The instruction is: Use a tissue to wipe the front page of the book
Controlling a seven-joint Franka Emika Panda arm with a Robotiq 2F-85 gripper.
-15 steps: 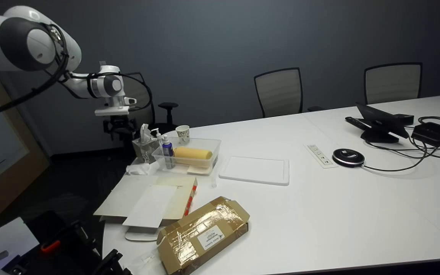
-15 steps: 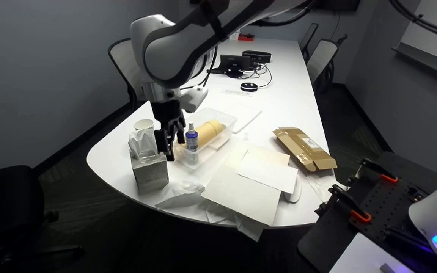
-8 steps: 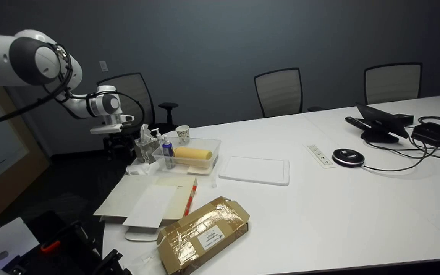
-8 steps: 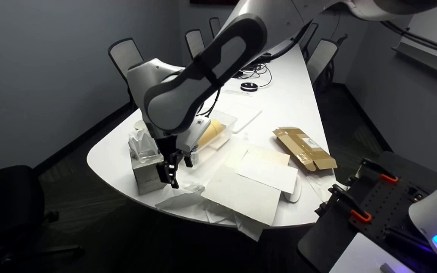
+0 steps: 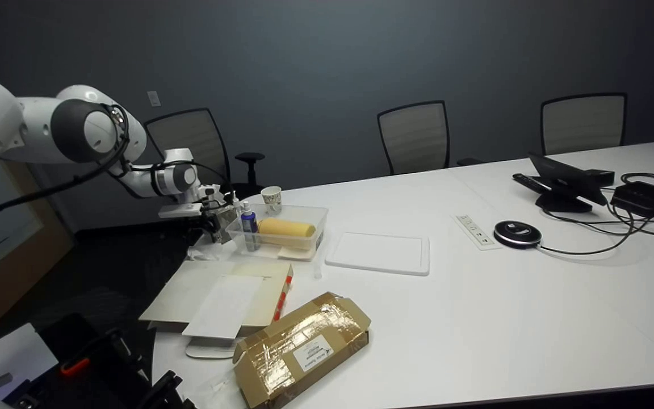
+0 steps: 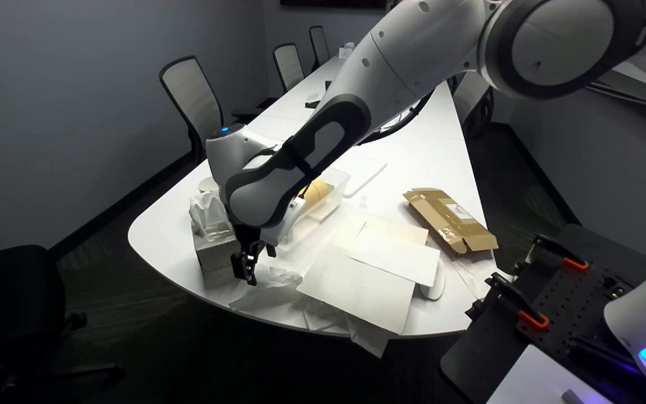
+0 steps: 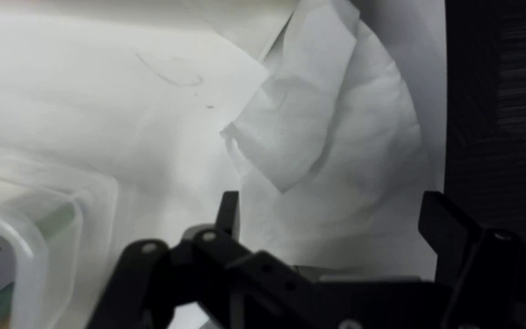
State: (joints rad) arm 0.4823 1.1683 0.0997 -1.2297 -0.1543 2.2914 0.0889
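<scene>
Much lower now, my wide-spread pincer (image 7: 331,196) hangs over the loose tissue (image 7: 318,128). Gripping it for wiping looks next.

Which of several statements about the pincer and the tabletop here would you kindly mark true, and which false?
1. The tissue lies on the table. True.
2. The pincer is shut on the tissue. False: the pincer is open.
3. A sheet lies on the book. True.
4. The spray bottle lies on its side. False: it stands upright in the bin.
5. The yellow cylinder lies in the bin. True.
6. The brown box rests on the book. False: it lies beside the book.
</scene>
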